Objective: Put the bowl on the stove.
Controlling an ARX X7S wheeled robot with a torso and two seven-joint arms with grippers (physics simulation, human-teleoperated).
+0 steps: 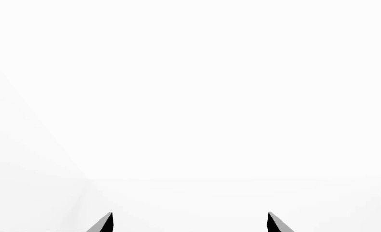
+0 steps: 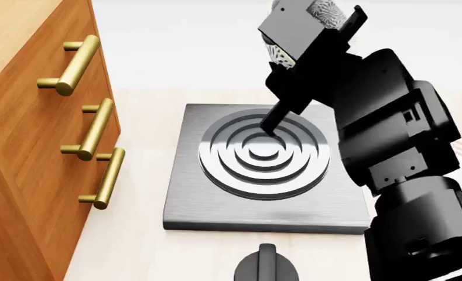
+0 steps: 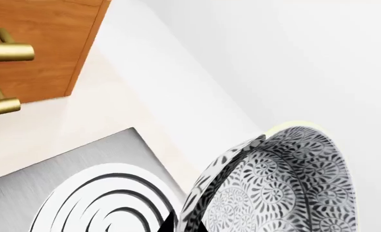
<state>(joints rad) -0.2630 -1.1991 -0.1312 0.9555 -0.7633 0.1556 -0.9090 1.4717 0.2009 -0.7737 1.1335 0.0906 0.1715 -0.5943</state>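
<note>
Speckled ceramic, the bowl (image 3: 277, 186) is clamped by its rim in my right gripper (image 2: 281, 96), held tilted above the far part of the stove (image 2: 266, 170); its burner (image 2: 263, 153) lies nearer and to the left. My left gripper (image 1: 190, 222) stands apart, empty.

A simulated kitchen: a stove (image 2: 266, 170) with its knob (image 2: 266, 266) sits beside wooden drawers (image 2: 27, 152) with brass handles (image 2: 88, 130).
</note>
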